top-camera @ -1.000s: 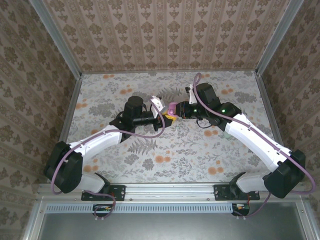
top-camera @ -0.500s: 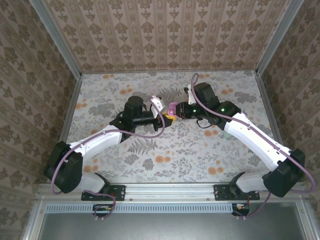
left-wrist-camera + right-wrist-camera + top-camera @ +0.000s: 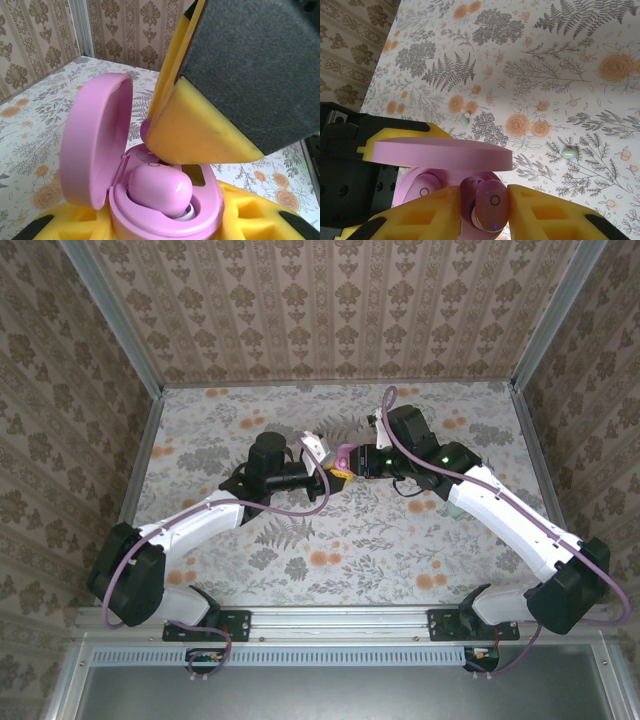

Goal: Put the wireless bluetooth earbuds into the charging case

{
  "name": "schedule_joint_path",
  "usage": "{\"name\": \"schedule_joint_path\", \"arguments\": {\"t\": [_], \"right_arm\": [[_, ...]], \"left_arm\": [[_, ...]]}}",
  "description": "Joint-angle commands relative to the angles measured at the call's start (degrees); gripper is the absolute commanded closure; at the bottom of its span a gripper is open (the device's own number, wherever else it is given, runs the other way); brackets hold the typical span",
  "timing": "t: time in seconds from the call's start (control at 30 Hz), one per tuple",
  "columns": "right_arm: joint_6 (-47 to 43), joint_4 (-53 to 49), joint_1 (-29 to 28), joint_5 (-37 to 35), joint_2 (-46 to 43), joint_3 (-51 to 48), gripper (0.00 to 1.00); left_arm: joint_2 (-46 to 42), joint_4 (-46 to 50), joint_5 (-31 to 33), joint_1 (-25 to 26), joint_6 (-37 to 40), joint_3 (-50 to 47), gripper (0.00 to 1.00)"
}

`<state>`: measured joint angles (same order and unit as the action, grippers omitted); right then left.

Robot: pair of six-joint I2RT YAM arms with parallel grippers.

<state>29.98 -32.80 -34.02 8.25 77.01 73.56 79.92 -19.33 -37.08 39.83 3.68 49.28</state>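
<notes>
My left gripper (image 3: 325,468) is shut on the pink charging case (image 3: 165,220), whose base sits between its yellow fingers (image 3: 250,215). The lid (image 3: 95,145) stands open. One pink earbud (image 3: 160,187) lies seated in the case's near well. My right gripper (image 3: 487,210) is part open around a second pink earbud (image 3: 492,202), right at the case's other well under the open lid (image 3: 442,152). In the right wrist view the seated earbud (image 3: 422,190) shows beside it. One right finger (image 3: 200,130) hangs over the case in the left wrist view. Both grippers meet mid-table at the case (image 3: 343,454).
Two small pale green eartips (image 3: 465,119) (image 3: 569,152) lie loose on the floral table (image 3: 400,540). Patterned walls and aluminium posts (image 3: 140,455) close in the table on three sides. Both arms angle inward from the near rail.
The right gripper has opened slightly around the earbud. The left arm and the case have stayed put.
</notes>
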Motion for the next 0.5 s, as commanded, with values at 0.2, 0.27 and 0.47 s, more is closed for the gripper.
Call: {"name": "schedule_joint_path", "arguments": {"t": [0.2,0.27,0.47], "right_arm": [[0.30,0.45,-0.13,2.03,-1.59,0.61,0.67],[0.18,0.54,-0.12,2.23,-1.82,0.62,0.67],[0.55,1.12,0.16,2.44,-2.45,-0.16,0.67]], "left_arm": [[-0.31,-2.51,-0.18,0.35,-0.61,1.57,0.73],[-0.25,-2.68,-0.08,0.36,-0.69,1.61,0.73],[-0.38,-2.89,-0.08,0.42,-0.75,1.52,0.73]]}}
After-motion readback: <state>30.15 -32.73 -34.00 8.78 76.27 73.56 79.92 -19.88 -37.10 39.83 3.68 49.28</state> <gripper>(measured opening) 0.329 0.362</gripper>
